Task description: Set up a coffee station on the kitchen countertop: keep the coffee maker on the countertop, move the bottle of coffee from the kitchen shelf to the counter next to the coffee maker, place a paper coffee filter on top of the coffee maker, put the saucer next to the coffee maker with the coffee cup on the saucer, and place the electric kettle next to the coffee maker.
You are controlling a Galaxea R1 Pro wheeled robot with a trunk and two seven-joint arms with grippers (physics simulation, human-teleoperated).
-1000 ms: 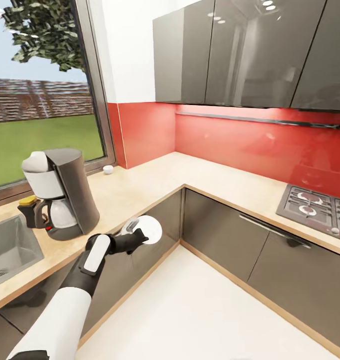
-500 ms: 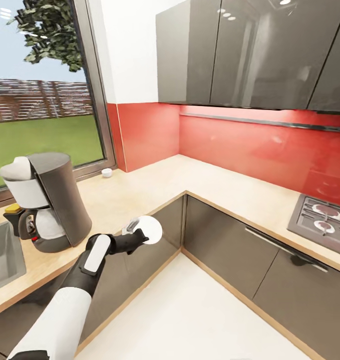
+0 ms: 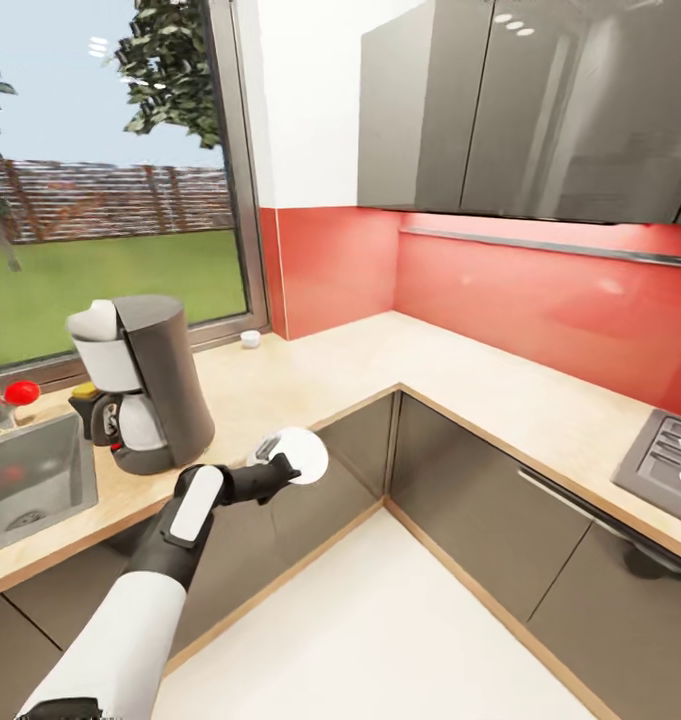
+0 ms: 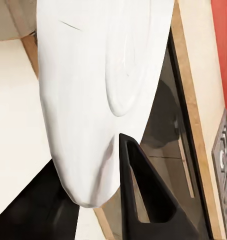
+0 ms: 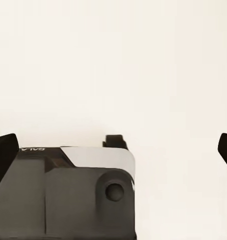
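The coffee maker (image 3: 150, 385), dark grey with white front parts and a glass carafe, stands on the kitchen countertop (image 3: 310, 385) beside the sink. My left gripper (image 3: 282, 466) is shut on the saucer (image 3: 302, 453), holding it on edge in front of the counter's edge, right of the coffee maker. In the left wrist view the saucer (image 4: 103, 100) sits between the black fingers (image 4: 143, 195). The tiny white coffee cup (image 3: 249, 340) rests by the window corner. A yellow cap (image 3: 82, 391) peeks from behind the carafe. My right gripper (image 5: 115, 152) is open over pale floor.
A grey sink (image 3: 30, 480) is inset left of the coffee maker, with a red round object (image 3: 22, 391) behind it. The counter turns a corner along the red backsplash toward a stove (image 3: 670, 455). Dark wall cabinets (image 3: 530, 100) hang above. Pale floor (image 3: 380, 630) lies open below.
The whole picture has shifted, so the camera moved; more of the sink and window shows and less of the stove. My left gripper keeps the saucer in the same pose.
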